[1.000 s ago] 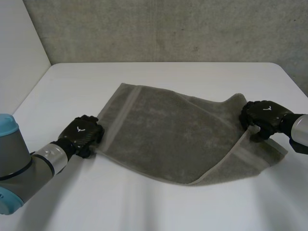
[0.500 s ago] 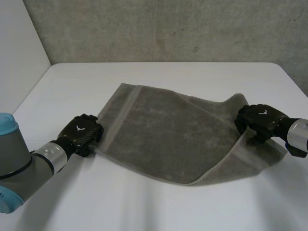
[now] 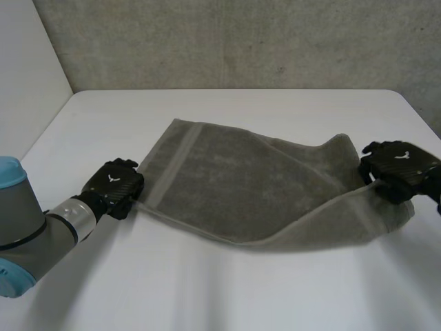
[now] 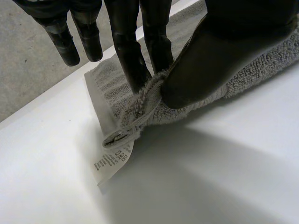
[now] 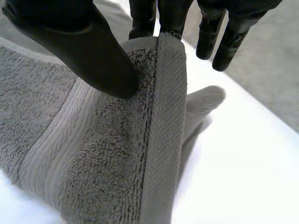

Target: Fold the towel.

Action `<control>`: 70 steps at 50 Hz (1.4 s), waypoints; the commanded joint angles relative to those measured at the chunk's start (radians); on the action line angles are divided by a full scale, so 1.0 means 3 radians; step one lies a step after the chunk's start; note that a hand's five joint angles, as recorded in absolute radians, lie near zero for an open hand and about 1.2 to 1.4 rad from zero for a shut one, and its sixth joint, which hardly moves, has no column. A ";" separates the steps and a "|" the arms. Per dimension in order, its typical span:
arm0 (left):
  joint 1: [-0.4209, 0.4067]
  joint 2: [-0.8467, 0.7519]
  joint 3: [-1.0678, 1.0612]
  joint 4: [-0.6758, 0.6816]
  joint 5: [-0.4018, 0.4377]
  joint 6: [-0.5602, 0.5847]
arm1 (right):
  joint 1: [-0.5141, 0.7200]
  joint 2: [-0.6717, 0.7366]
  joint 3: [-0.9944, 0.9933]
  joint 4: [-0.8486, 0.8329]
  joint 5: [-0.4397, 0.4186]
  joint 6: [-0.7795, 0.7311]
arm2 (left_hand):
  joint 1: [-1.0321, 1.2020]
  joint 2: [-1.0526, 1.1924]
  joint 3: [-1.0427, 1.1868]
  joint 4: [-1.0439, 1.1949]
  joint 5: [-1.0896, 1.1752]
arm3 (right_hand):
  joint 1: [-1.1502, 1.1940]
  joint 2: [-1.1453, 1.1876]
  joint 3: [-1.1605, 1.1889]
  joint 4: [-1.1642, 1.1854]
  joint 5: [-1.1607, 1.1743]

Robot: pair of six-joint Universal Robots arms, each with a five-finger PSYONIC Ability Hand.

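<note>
White counter runs across the foreground, and the left arm, grey with a light-blue cap, comes in over it at the near left. It ends in the left hand, set at the near left corner of the grey towel. From that wrist, the thumb presses the corner's folded terry against two straight fingers, so the corner is pinched; the other fingers hang free beside it. A white label droops from the hem just below the pinch, its print too small to read.

Across the cloth, the right hand holds the towel's right end, with its arm cut off at the frame edge. In its own wrist view the thumb clamps the hemmed edge against fingers that are mostly hidden behind the cloth, while the others stand clear. A woven band crosses the towel below the thumb.

Between the hands the near edge sags in a shallow curve over the white counter. Farther back the towel lies spread on the counter, ending well short of the rough grey wall.
</note>
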 commanded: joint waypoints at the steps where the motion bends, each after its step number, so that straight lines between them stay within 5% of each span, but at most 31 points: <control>1: -0.0001 0.0036 0.0030 -0.0152 0.0013 -0.0001 | -0.0352 -0.0367 0.0221 -0.0163 -0.0272 0.0250 | 0.0304 0.0296 -0.0143 -0.0167 0.0266 | 0.0280 0.0274 -0.0022 -0.0199 0.0222; 24: 0.0209 0.1763 -0.0047 -0.1041 0.0126 -0.0440 | -0.1279 -0.1119 0.0441 0.0077 -0.1173 0.0552 | 0.0304 0.0296 -0.0143 -0.0167 0.0266 | 0.0280 0.0274 -0.0022 -0.0199 0.0222; 29: 0.0270 0.1988 -0.0047 -0.1185 0.0192 -0.0446 | -0.1508 -0.1226 0.0380 0.0362 -0.1744 0.0445 | 0.0304 0.0296 -0.0143 -0.0167 0.0266 | 0.0280 0.0274 -0.0022 -0.0199 0.0222; 34: 0.0342 0.2157 0.0050 -0.1241 0.0233 -0.0456 | -0.1463 -0.1364 0.0252 0.0476 -0.1914 0.0435 | 0.0304 0.0296 -0.0143 -0.0167 0.0266 | 0.0280 0.0274 -0.0022 -0.0199 0.0222; 42: 0.0393 0.2214 0.0270 -0.1236 0.0228 -0.0568 | -0.1136 -0.1411 0.0068 0.0318 -0.1833 0.0419 | 0.0304 0.0296 -0.0143 -0.0167 0.0266 | 0.0280 0.0274 -0.0022 -0.0199 0.0222; 49: 0.0460 0.2117 0.0270 -0.1226 0.0233 -0.0620 | -0.0375 -0.0880 -0.0203 -0.0071 -0.0735 0.0358 | 0.0304 0.0296 -0.0143 -0.0167 0.0266 | 0.0280 0.0274 -0.0022 -0.0199 0.0222; 51: 0.0470 0.1964 0.0229 -0.1246 0.0233 -0.0609 | -0.0303 -0.0833 -0.0198 -0.0056 -0.0622 0.0277 | 0.0304 0.0296 -0.0143 -0.0167 0.0266 | 0.0280 0.0274 -0.0022 -0.0199 0.0222; 63: 0.0480 0.1677 0.0055 -0.1297 0.0243 -0.0558 | -0.0261 -0.0777 0.0047 0.0230 -0.0528 -0.0342 | 0.0304 0.0296 -0.0143 -0.0167 0.0266 | 0.0280 0.0274 -0.0022 -0.0199 0.0222; 70: 0.0439 0.0988 0.0341 -0.1272 0.0243 -0.0477 | -0.0114 -0.0333 -0.0014 0.0067 -0.0472 -0.0409 | 0.0304 0.0296 -0.0143 -0.0167 0.0266 | 0.0280 0.0274 -0.0022 -0.0199 0.0222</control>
